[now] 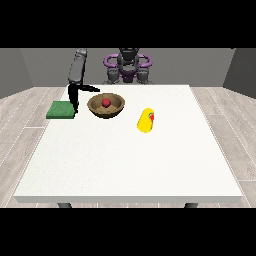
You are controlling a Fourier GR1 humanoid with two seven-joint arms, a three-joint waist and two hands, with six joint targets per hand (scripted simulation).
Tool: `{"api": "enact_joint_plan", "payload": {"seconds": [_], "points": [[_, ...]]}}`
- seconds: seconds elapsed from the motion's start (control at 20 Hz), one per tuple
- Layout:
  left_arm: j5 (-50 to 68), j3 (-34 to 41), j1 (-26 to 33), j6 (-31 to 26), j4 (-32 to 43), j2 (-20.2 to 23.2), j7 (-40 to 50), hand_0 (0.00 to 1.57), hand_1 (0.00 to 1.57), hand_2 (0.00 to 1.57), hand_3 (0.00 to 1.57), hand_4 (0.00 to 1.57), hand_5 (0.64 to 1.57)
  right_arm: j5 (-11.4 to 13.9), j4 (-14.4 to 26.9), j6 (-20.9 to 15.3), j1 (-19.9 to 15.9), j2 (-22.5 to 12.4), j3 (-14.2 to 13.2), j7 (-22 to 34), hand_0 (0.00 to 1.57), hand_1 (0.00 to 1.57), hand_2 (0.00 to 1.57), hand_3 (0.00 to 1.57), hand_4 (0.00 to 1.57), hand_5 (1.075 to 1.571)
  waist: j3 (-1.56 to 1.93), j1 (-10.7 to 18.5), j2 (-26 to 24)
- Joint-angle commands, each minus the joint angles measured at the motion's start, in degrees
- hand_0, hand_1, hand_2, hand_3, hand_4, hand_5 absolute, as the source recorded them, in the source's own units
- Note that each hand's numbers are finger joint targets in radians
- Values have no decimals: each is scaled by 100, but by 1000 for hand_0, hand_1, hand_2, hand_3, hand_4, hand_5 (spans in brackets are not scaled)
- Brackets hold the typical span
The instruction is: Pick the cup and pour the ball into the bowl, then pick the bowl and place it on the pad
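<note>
Nearest to us we have the broad white table (125,165), and most of its front stretch carries nothing until we reach the yellow cup (145,120), which lies tipped on its side, well off to the view's right of the working hand, with a bit of red showing at its mouth. Moving further back, here is the brown bowl (106,105), sitting upright just to the view's right of the hand, and we can see the red ball (106,102) resting inside it. On the other side of the hand lies the green pad (61,110), flat on the table at its edge; bowl and pad stay apart, with the hand hanging between them. Now the hand at the view's left (75,98): its dark fingers point down toward the table beside the pad's near corner, and the thumb juts out sideways toward the bowl's rim, so it reads as spread, with nothing held. Behind all this, the robot's torso (128,67) stands at the table's far edge. We see no second hand.
</note>
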Motion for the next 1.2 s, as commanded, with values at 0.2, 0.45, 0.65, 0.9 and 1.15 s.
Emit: {"api": "enact_joint_plan", "payload": {"seconds": [0.2, 0.45, 0.65, 0.9, 1.15], "points": [[439, -14, -266, 52, -401, 222, 341, 0, 0, 0, 0, 90, 1568, -73, 828, 106, -299, -212, -300, -613, 0, 0, 0, 0, 0, 1569, 1, 203, 506], [627, 10, -46, -62, -539, 344, 407, 0, 0, 0, 0, 0, 1568, 23, 1097, -6, -256, 45, -221, -941, 0, 0, 0, 0, 0, 1567, 0, 304, 477], [668, 110, -121, 124, -599, 469, 480, 0, 0, 0, 0, 0, 1570, -548, 1677, 455, -87, 21, -630, -47, 704, 704, 0, 0, 689, 1482, 5, 250, 548], [928, 98, -313, 71, -632, 407, 597, 0, 0, 0, 0, 0, 1571, 102, 1614, -515, -26, -315, -313, -115, 1571, 1571, 1571, 1157, 984, 1570, -4, 403, 765], [818, 31, -17, 140, -376, 318, 565, 0, 0, 0, 0, 0, 1571, 309, 1300, -756, -227, -516, -41, 494, 1571, 1571, 1571, 1562, 1045, 1569, -11, 188, 247]]}}
